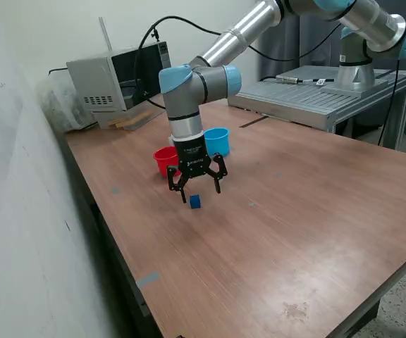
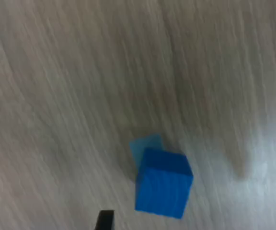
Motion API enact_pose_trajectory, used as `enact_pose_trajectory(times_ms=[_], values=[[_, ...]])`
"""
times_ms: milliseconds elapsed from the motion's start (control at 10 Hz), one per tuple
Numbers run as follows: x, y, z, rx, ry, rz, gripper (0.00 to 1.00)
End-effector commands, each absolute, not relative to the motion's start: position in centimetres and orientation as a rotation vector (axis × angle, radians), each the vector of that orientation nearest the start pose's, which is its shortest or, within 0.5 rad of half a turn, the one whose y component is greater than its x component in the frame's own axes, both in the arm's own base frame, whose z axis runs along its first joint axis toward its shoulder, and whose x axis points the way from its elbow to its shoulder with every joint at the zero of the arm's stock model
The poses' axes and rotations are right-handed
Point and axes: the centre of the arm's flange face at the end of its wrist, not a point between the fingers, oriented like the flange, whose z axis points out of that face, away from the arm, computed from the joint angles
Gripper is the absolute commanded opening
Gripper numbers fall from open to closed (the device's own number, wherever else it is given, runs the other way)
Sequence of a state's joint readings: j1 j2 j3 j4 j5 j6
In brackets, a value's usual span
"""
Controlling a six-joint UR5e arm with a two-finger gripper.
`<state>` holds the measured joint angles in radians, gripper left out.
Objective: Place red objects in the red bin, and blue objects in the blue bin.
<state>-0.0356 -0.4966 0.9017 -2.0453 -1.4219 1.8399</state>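
The tool [image 1: 197,186] hangs over the counter [image 1: 294,211] with its fingers spread wide and nothing between them. A blue cube [image 1: 195,202] [image 2: 163,183] sits on the wood almost straight beneath, apart from both fingers. In the wrist view it lies turned askew to the line between the fingertips. The red cup [image 1: 165,159] and blue cup [image 1: 217,140] stand just behind the tool. A straight descent looks enough, perhaps with a slight wrist turn first.
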Motion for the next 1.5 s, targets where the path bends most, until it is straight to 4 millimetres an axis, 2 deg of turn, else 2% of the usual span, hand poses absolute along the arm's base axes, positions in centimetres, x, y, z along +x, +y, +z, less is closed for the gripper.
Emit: enact_pose_trajectory(times_ms=[0, 300, 600, 700, 1300, 1400], values=[[-84.9, -11.0, 10.9, -3.254, 0.506, 0.101, 1.0], [-85.3, -9.8, 11.1, -3.247, 0.526, 0.131, 1.0], [-85.3, -9.6, 10.9, -3.246, 0.529, 0.129, 1.0], [-85.3, -9.4, 10.8, -3.247, 0.534, 0.129, 0.0], [-85.7, -8.4, 11.3, -3.184, 0.551, 0.191, 0.0], [-85.5, -8.1, 12.1, -3.153, 0.566, 0.203, 0.0]])
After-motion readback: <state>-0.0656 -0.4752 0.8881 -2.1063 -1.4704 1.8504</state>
